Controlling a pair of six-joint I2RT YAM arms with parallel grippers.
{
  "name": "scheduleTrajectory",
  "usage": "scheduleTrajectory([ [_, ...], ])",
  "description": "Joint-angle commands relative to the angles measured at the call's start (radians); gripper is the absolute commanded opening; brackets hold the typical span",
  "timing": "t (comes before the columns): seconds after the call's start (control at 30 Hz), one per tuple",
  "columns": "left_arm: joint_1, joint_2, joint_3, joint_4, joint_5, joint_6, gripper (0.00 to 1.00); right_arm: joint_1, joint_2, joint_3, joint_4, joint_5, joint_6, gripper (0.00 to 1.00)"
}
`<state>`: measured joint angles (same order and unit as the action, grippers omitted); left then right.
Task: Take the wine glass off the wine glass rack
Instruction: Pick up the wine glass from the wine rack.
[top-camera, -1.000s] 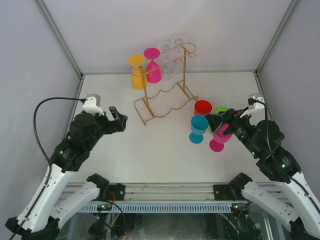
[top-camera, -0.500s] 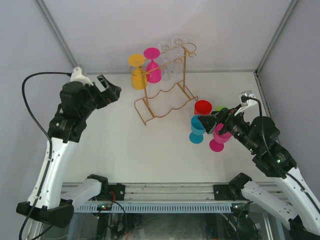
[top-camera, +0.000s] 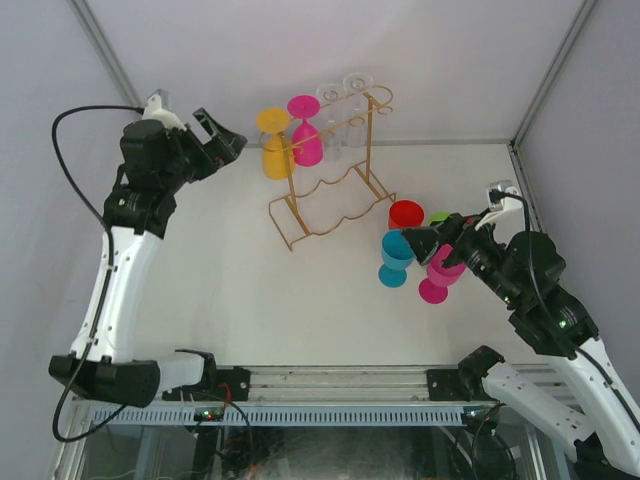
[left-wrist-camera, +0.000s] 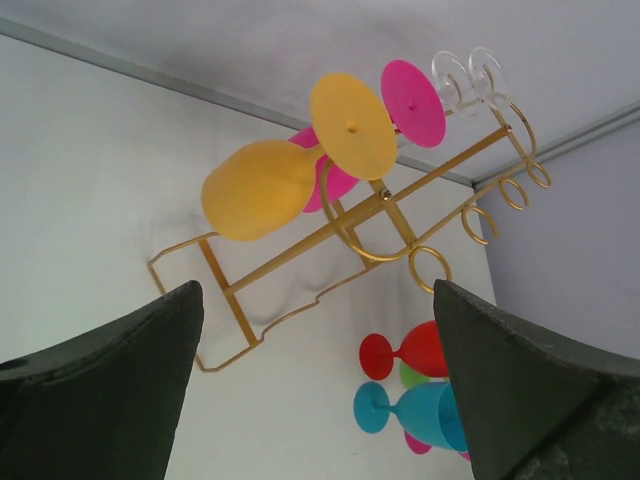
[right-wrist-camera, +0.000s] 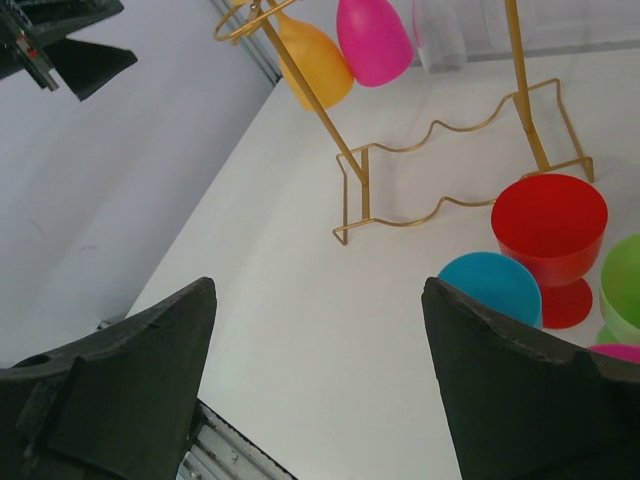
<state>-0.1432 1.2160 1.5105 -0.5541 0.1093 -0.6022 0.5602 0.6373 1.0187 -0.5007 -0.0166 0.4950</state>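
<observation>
Right gripper (top-camera: 424, 240) spread wide, empty, over loose coloured cups (top-camera: 397, 250) on table (top-camera: 300, 300). Gold rack (left-wrist-camera: 440, 167) behind; yellow glass (top-camera: 276, 155), pink glass (top-camera: 307, 145), clear glasses (top-camera: 340, 125) hang upside down. Left gripper (top-camera: 226, 140) wide, empty, near yellow glass.

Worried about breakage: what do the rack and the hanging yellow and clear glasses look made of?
Wine glass rack: thin shiny gold-coloured wire, likely metal. Yellow wine glass: opaque, matte, evenly coloured, probably plastic. Clear wine glasses: transparent; glass or acrylic, cannot tell.
</observation>
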Motion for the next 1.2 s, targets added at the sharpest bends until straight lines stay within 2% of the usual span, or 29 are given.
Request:
scheduleTrajectory([
  [0.0, 0.006, 0.115, 0.113, 0.050, 0.144, -0.038, 0.99, -0.011, -0.017, 0.043, -0.031, 0.015, -0.007, 0.83],
  [0.2, 0.007, 0.290, 0.260, 0.006, 0.180, -0.055, 0.92, -0.013, -0.025, 0.044, -0.076, 0.017, -0.008, 0.83],
  [0.37, 0.012, 0.377, 0.341, 0.001, 0.188, -0.065, 0.91, -0.015, -0.022, 0.044, -0.097, 0.026, -0.006, 0.83],
  [0.5, 0.012, 0.418, 0.383, 0.017, 0.207, -0.102, 0.86, -0.016, -0.018, 0.044, -0.099, 0.017, -0.003, 0.83],
  [0.7, 0.019, 0.438, 0.371, 0.038, 0.218, -0.120, 0.83, -0.017, -0.005, 0.044, -0.102, -0.012, 0.002, 0.84],
  [1.0, 0.033, 0.489, 0.369, 0.099, 0.298, -0.172, 0.67, -0.017, 0.002, 0.044, -0.097, -0.037, -0.003, 0.86],
  [1.17, 0.050, 0.503, 0.362, 0.113, 0.301, -0.204, 0.51, -0.019, -0.004, 0.044, -0.102, -0.032, -0.001, 0.86],
])
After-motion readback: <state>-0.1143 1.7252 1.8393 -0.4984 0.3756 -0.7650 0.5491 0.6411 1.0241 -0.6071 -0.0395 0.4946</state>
